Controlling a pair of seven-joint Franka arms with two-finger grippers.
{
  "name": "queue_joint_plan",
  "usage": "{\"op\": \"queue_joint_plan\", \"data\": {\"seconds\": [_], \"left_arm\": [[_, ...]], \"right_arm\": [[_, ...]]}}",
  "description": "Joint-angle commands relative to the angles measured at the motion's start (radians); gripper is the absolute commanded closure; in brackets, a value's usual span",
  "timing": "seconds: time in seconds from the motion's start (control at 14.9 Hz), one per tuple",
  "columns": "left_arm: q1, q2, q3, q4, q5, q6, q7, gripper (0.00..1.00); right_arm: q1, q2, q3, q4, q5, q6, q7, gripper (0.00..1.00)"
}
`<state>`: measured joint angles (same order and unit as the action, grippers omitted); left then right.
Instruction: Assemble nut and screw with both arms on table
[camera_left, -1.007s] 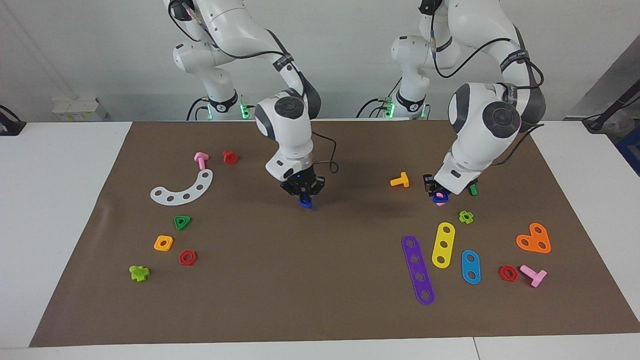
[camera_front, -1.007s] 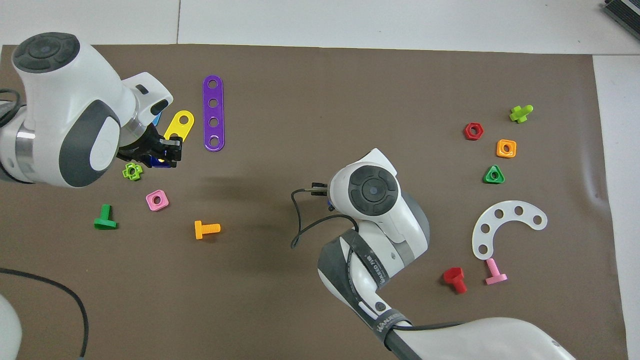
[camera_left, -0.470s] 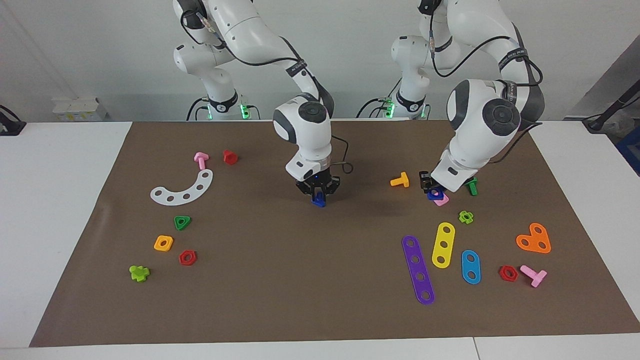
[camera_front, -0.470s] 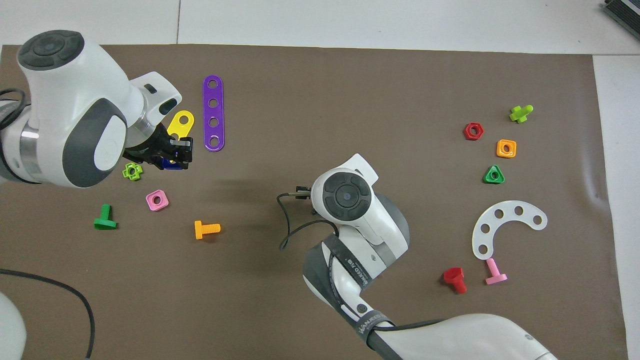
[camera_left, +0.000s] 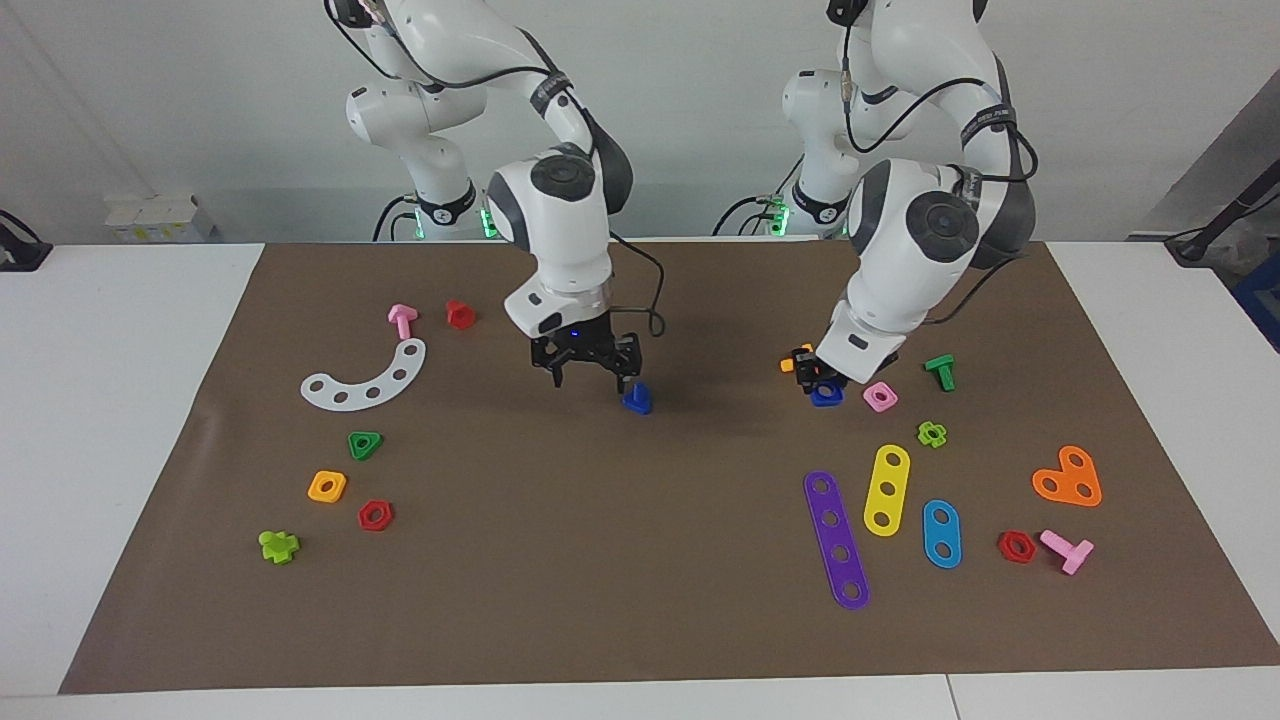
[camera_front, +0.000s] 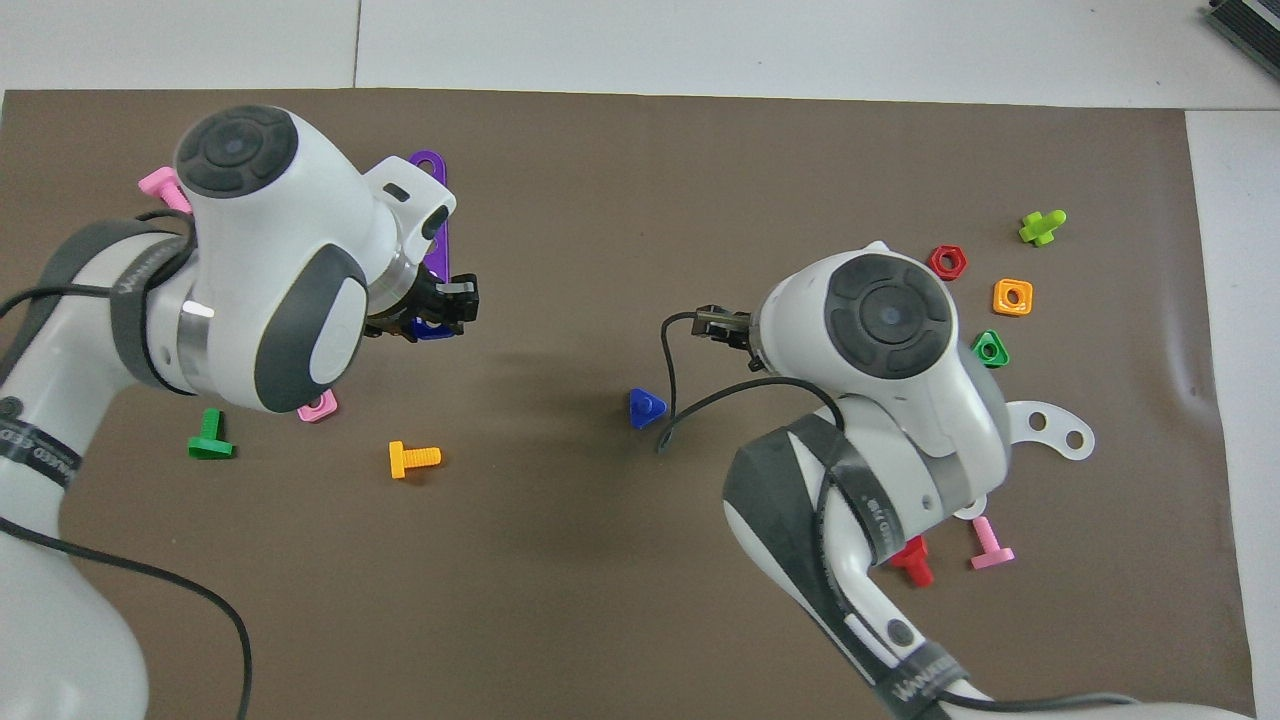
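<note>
The two parts are not yet joined, so the assembly itself is all to come. The screw (camera_left: 636, 399) is lying on the mat (camera_left: 640, 560) near the middle of the table, seemingly head down with its shaft pointing up, and nothing is touching it. The nut (camera_left: 826, 395) is in the air, gripped by the left gripper (camera_left: 812, 378) over the mat beside the orange bolt (camera_front: 413, 458) and the pink nut (camera_left: 879, 397).

The right gripper (camera_left: 590, 372) is hanging high over the mat beside the screw, toward the right arm's end; its fingers are spread wide and are holding nothing. The left gripper's fingers are clenching the nut, which is showing as a dark-blue piece at their tips in both views.

What is left, by the look of it: bringing the nut across to the screw, lining its hole up over the shaft, and seating it, likely with the right gripper keeping clear of the screw.
</note>
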<state>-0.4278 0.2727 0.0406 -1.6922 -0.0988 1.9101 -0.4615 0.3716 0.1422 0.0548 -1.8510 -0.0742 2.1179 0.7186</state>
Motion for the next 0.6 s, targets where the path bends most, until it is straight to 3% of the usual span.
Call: {"op": "queue_joint_plan", "data": {"seconds": [0.0, 0.34, 0.54], "left_arm": [[-0.098, -0.026, 0.015, -0.093, -0.012, 0.105, -0.109, 1.00], [-0.258, 0.074, 0.015, -0.087, -0.033, 0.215, -0.297, 1.00], [-0.281, 0.092, 0.015, -0.061, -0.096, 0.271, -0.351, 1.00]], "right_arm": [[-0.115, -0.099, 0.013, -0.033, 0.013, -0.088, -0.106, 0.00], [-0.270, -0.165, 0.011, -0.022, 0.039, -0.160, -0.217, 0.00], [-0.342, -0.164, 0.011, 0.051, 0.089, -0.248, -0.359, 0.00]]}}
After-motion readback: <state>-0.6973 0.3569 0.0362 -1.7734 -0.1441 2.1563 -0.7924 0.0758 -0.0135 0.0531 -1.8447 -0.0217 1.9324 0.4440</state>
